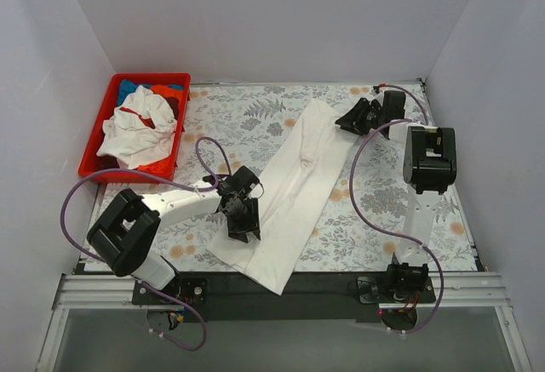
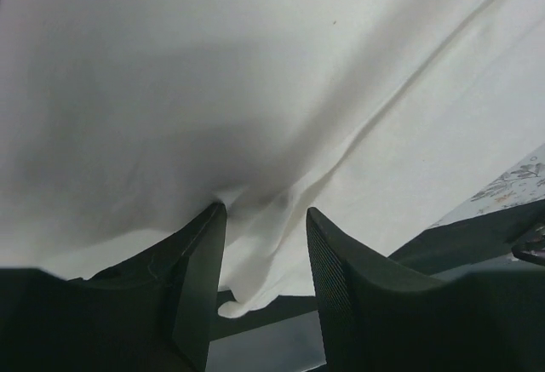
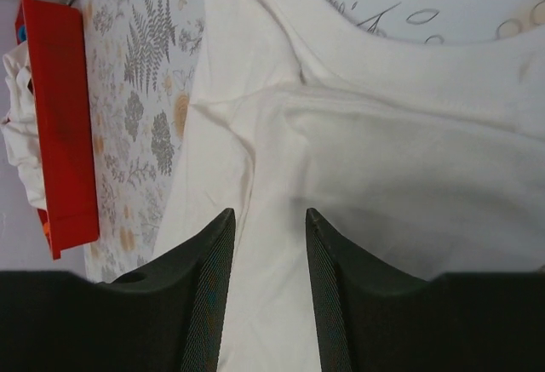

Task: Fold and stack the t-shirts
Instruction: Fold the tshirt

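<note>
A long white t-shirt (image 1: 294,189), folded lengthwise, lies diagonally across the floral table covering (image 1: 247,121). Its near corner hangs over the table's black front edge. My left gripper (image 1: 243,229) is at the shirt's near left edge. In the left wrist view it (image 2: 264,210) is open, with a fold of the white cloth (image 2: 255,65) between the fingers. My right gripper (image 1: 351,122) is at the shirt's far right end. In the right wrist view it (image 3: 268,214) is open, just above the white cloth (image 3: 383,159). No black printed patches show.
A red plastic bin (image 1: 94,146) stands at the far left, also in the right wrist view (image 3: 64,117). It holds a crumpled white shirt with red trim (image 1: 132,134), a blue one (image 1: 132,85) and an orange-red one (image 1: 168,93). White walls close in three sides.
</note>
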Tool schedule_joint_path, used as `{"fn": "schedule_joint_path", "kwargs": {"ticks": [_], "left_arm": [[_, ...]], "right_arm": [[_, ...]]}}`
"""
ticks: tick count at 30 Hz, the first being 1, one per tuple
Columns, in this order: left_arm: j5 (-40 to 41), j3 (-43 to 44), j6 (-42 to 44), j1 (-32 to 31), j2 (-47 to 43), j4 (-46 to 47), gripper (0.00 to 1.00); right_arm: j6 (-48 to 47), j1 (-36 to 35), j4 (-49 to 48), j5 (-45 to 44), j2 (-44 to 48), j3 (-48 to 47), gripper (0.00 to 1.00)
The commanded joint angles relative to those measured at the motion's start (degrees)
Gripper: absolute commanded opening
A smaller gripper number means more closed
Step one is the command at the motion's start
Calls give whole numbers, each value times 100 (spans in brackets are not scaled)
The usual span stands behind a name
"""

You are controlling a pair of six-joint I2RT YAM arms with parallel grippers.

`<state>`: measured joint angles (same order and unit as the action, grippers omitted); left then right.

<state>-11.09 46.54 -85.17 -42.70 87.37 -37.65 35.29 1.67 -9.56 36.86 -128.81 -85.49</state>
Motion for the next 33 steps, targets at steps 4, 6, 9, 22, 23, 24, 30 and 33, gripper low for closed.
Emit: {"fn": "schedule_joint_path", "kwargs": {"ticks": [4, 6, 9, 22, 23, 24, 30, 33], "left_arm": [[800, 495, -220, 16, -711, -612, 42], [1229, 627, -150, 42, -809, -595, 42], [1521, 663, 43, 209, -757, -595, 41], [881, 250, 272, 561, 43, 55, 30], [776, 276, 272, 569, 113, 91, 30], [714, 294, 281, 570, 165, 108, 30], [-14, 680, 352, 570, 990, 407, 30], [-357, 856, 343, 570, 1211, 486, 30]], "right_arm": [[-250, -132, -37, 14, 1445, 1041, 46], [-329, -341, -72, -100, 1894, 1585, 45], [-216, -588, -273, -293, 2246, 2105, 42], [-136, -932, -731, -777, 1325, 2345, 29], [-145, -914, -714, -786, 1080, 2205, 29], [-145, -897, -705, -777, 938, 1943, 29], [-13, -616, -608, -392, -317, 363, 31], [-30, -580, -538, -198, -627, -290, 34]]}}
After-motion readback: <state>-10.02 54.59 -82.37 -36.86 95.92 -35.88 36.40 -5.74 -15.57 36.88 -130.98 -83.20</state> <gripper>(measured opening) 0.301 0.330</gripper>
